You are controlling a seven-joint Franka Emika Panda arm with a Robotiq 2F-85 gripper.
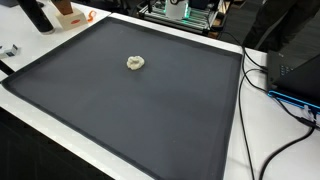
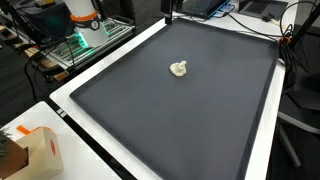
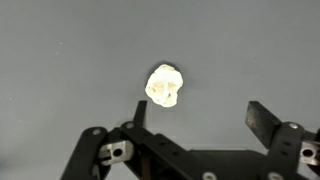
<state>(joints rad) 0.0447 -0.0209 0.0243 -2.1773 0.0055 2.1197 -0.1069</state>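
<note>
Cream crumpled lump (image 3: 164, 85) is lying on the dark mat (image 1: 120, 110), well in from the counter's (image 1: 240, 140) edges and corners. The gripper (image 3: 197, 108) is hovering above it, jaws spread wide and holding nothing. This is seemingly the approach; a grasp is calling for centring over the lump, then descending.

A small cream-white lump (image 3: 164, 85), knobbly and roughly oval, lies loose on a dark grey mat (image 1: 150, 110). In both exterior views it rests off the mat's centre, well clear of every edge.
</note>
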